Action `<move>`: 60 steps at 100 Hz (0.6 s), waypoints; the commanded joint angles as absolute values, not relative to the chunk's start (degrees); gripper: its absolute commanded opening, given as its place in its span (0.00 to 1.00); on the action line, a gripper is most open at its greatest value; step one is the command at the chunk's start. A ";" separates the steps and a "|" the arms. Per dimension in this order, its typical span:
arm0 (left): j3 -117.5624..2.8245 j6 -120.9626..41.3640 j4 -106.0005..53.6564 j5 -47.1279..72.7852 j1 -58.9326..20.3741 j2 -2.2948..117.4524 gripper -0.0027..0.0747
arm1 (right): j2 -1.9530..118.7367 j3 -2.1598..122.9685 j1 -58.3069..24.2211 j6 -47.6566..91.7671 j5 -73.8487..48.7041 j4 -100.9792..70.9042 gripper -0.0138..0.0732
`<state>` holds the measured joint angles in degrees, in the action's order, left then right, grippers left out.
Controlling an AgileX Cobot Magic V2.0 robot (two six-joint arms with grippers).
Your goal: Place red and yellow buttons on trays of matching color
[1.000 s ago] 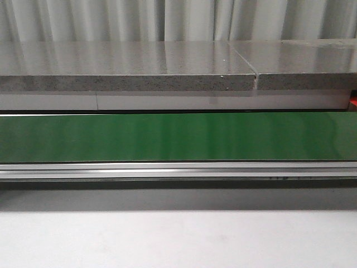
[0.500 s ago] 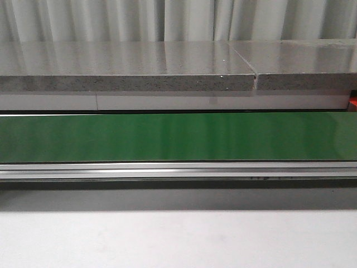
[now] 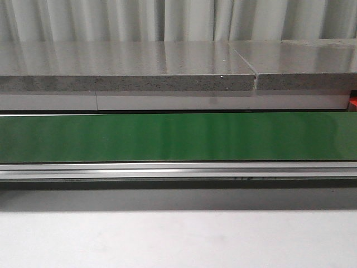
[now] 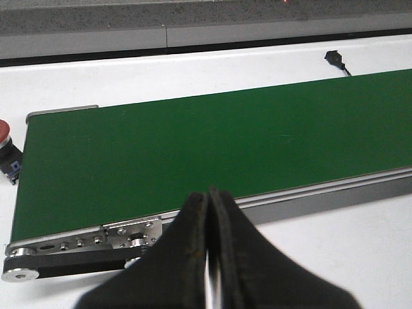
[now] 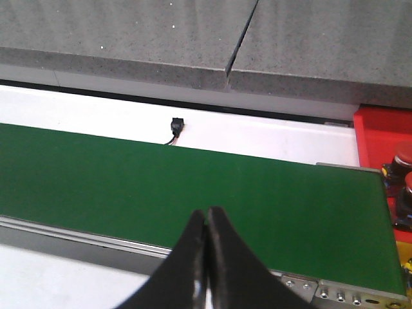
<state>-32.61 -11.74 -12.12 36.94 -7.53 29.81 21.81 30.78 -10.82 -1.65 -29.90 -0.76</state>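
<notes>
Waiting with both jaws pressed together, empty, over the bare green conveyor belt [image 3: 178, 137]; red-capped buttons [image 5: 403, 154] sit beside its end, so a late reach could miss.

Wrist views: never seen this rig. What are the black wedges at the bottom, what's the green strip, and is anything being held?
This is a two-arm robot with three cameras. The front view looks forward over the table and shows only the green conveyor belt and a grey stone-like counter behind it; no arms appear there.

The other two cameras sit on the wrists. The black wedges are each arm's jaws: left gripper and right gripper. Both are shut with nothing between them.

The belt carries nothing right now. Off its end, the left wrist view shows a red button on the white table. The right wrist view shows a red tray beyond the other end, with red buttons at the frame edge. A small black plug lies behind the belt.
</notes>
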 commanded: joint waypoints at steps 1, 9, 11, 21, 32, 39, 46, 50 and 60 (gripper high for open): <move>-34.28 -11.23 -13.15 31.08 -7.85 30.61 0.01 | 21.52 31.96 -10.93 -1.01 -26.50 -0.33 0.08; -35.08 -8.57 -13.15 28.89 -7.15 32.20 0.01 | 21.52 31.96 -10.93 -1.01 -26.49 -0.33 0.08; -35.56 -7.30 -13.06 28.60 -6.83 32.84 0.01 | 21.52 31.96 -10.93 -1.01 -26.49 -0.33 0.08; -39.26 -4.69 -13.06 29.03 -4.42 37.01 0.01 | 21.52 31.96 -10.93 -1.01 -26.44 -0.33 0.08; -43.58 -3.68 -13.06 30.76 -0.81 43.13 0.01 | 21.52 31.96 -10.93 -1.01 -26.44 -0.33 0.08; -46.47 -3.40 -13.27 32.32 2.05 47.08 0.01 | 21.52 31.96 -10.93 -1.01 -26.44 -0.33 0.08; -49.15 -3.40 -13.27 34.05 4.99 50.71 0.01 | 21.52 31.96 -10.93 -1.01 -26.44 -0.33 0.08; -50.53 -3.40 -13.27 34.74 6.71 52.43 0.01 | 21.52 31.96 -10.93 -1.01 -26.44 -0.33 0.08; -52.96 -3.90 -13.27 35.75 10.14 56.97 0.10 | 21.52 31.96 -10.93 -1.01 -26.45 -0.33 0.08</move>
